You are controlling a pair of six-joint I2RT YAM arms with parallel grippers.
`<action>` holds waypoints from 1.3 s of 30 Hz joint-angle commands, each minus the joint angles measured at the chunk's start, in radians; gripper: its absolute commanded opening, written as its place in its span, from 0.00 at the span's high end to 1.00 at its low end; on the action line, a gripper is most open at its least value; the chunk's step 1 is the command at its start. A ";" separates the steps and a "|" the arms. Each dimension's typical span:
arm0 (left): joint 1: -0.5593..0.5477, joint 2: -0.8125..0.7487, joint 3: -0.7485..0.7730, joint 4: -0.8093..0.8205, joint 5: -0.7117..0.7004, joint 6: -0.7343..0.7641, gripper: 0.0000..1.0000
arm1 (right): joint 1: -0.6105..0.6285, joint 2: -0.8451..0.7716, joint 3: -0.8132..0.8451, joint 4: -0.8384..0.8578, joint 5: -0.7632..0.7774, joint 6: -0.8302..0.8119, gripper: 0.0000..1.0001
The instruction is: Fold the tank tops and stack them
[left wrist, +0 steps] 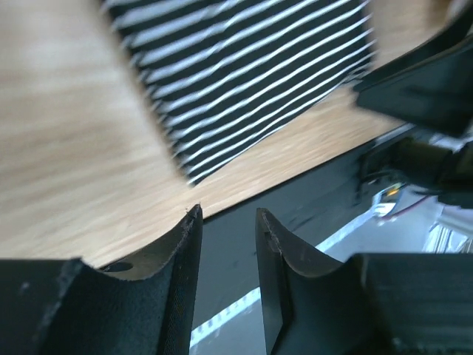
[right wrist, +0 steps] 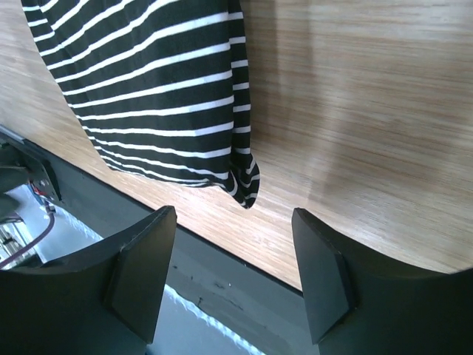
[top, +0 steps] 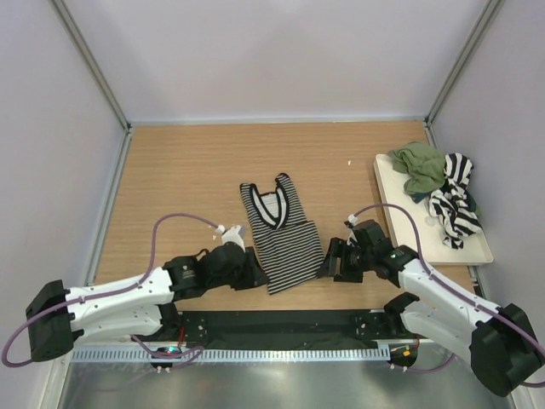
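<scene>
Your pinstriped tank top point(top: 279, 234) lies flat in the middle of the bench point(top: 187, 187), straps toward 12 o'clock and folded edge toward 6, a layout that suits a lengthwise fold. Your left gripper point(top: 245, 267) sits by the 7 o'clock folded corner, fingers narrowly parted and empty. Your right gripper point(top: 334, 259) sits by the 5 o'clock corner, fingers wide, holding nothing. They flank the folded edge, probably because you have just folded the hem up. The olive top point(top: 419, 166) and broad-striped top point(top: 456, 204) lie crumpled on the cream tray point(top: 409, 232) at 2 o'clock, out of the folding area.
</scene>
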 commanded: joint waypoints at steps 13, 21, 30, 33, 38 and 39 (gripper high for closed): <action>0.252 0.622 0.495 0.320 0.264 0.277 0.67 | 0.023 0.124 -0.022 0.265 0.003 0.060 0.24; 0.316 0.868 0.437 0.677 0.448 0.193 0.68 | 0.023 0.208 -0.041 0.449 -0.020 0.085 0.37; 0.382 1.024 0.400 0.796 0.499 0.179 0.68 | 0.008 0.365 -0.075 0.586 -0.064 0.108 0.60; 0.399 1.053 0.374 0.860 0.526 0.167 0.68 | -0.001 0.354 -0.092 0.557 -0.058 0.108 0.71; 0.419 1.075 0.399 0.879 0.555 0.196 0.68 | 0.000 0.290 -0.143 0.526 -0.095 0.117 0.76; 0.419 1.080 0.409 0.868 0.561 0.209 0.68 | -0.001 0.279 -0.146 0.520 -0.093 0.112 0.75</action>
